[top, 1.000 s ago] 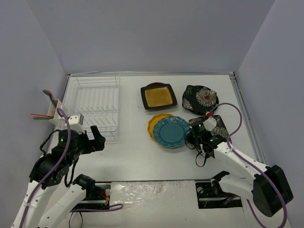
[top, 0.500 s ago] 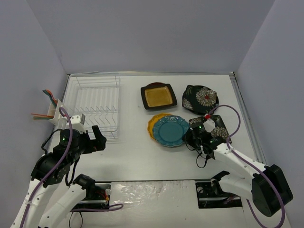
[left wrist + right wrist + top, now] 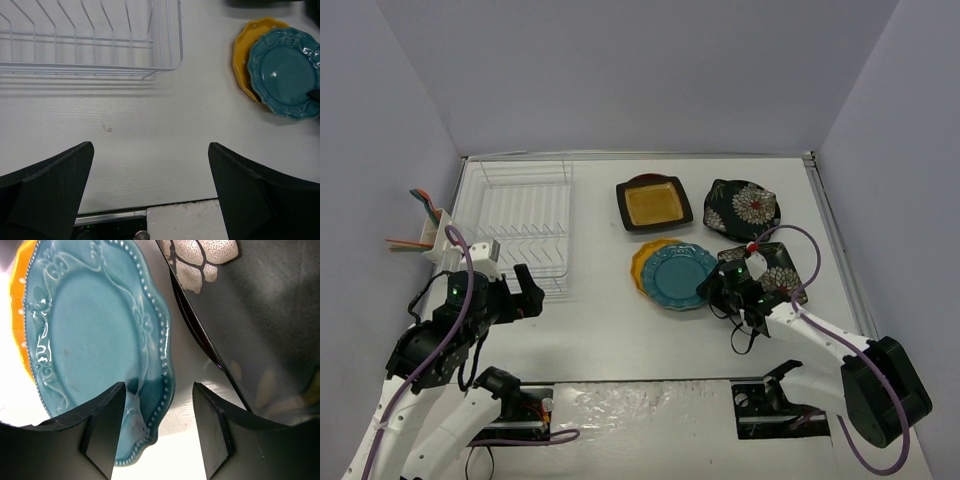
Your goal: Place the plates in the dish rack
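**Operator:** Where did your right gripper [image 3: 716, 287] stand at that moment?

**Robot:** It was low over the right-hand edge of the teal scalloped plate [image 3: 680, 277]. Seen from my right wrist, the jaws were parted about halfway with a clear gap between them. One finger [image 3: 105, 430] lay over the plate's beaded rim. The other finger [image 3: 212, 430] was over the strip of white table [image 3: 610, 320] between that plate and the near flowered dish [image 3: 207, 255]. They held nothing. I could not tell whether the first finger touched the glaze.

**Operator:** And your left gripper [image 3: 525, 290]?

**Robot:** It hung above bare table just in front of the dish rack [image 3: 520, 225], with the jaws spread wide and empty.

**Operator:** Where were the plates?

**Robot:** All that I could see lay on the table, and none was in the rack. The teal plate sat on top of the orange-yellow plate [image 3: 642, 265], leaving only that plate's left edge showing. The near flowered dish was just to the right of the teal plate, partly under my right arm. Behind them sat the black square plate with the yellow centre [image 3: 654, 202]. The far flowered dish [image 3: 742, 207] was beside it on the right.

**Operator:** And the rack itself?

**Robot:** It stood at the left rear of the table. Its white utensil cup [image 3: 438, 238] was on the left side, with orange and teal handles sticking out.
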`<action>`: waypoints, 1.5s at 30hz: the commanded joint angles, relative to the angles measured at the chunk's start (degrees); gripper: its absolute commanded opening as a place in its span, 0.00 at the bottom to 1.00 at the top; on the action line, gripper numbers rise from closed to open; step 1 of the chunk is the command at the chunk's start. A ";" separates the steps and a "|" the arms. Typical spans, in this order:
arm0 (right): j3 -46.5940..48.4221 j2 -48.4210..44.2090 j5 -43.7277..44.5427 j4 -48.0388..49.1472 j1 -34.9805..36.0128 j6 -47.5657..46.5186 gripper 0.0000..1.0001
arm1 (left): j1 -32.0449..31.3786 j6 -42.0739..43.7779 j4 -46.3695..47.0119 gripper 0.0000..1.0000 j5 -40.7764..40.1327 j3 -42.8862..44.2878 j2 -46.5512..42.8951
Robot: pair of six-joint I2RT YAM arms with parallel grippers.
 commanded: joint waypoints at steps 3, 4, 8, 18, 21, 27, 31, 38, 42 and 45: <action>-2.05 1.71 -1.87 9.19 -1.59 1.97 0.50 | -0.22 -0.59 2.66 0.97 0.41 2.38 1.75; -2.49 1.99 -2.44 10.26 -1.84 2.09 0.50 | -0.22 -0.56 2.66 0.97 0.44 2.47 1.81; -3.41 2.62 -3.83 13.38 -2.83 2.55 0.47 | -0.22 -0.33 2.58 0.97 0.49 2.61 2.04; -5.10 0.47 -4.55 15.81 -4.58 2.07 0.17 | -0.22 -0.15 2.75 0.97 0.54 2.49 2.19; -4.83 -1.13 -6.28 14.64 -5.29 1.77 0.09 | -0.22 -0.24 2.76 0.97 0.67 2.65 2.41; -1.84 -6.17 -7.44 9.85 -6.36 0.56 0.00 | -0.22 -0.69 3.92 0.97 1.19 3.65 3.22; 1.25 -9.32 -9.04 7.81 -7.15 -0.34 0.00 | -0.22 -1.39 5.48 0.97 2.88 4.57 4.69; 6.22 -11.89 -13.47 6.34 -8.40 -0.60 0.00 | -0.29 -3.87 10.07 0.97 10.77 7.95 9.46; 9.73 -13.15 -16.71 6.07 -8.71 -0.94 0.00 | -0.31 -6.73 14.42 0.97 16.01 8.83 12.13; 12.17 -13.54 -19.93 6.15 -8.81 -1.22 0.00 | -0.31 -8.51 18.64 0.97 19.38 9.12 15.04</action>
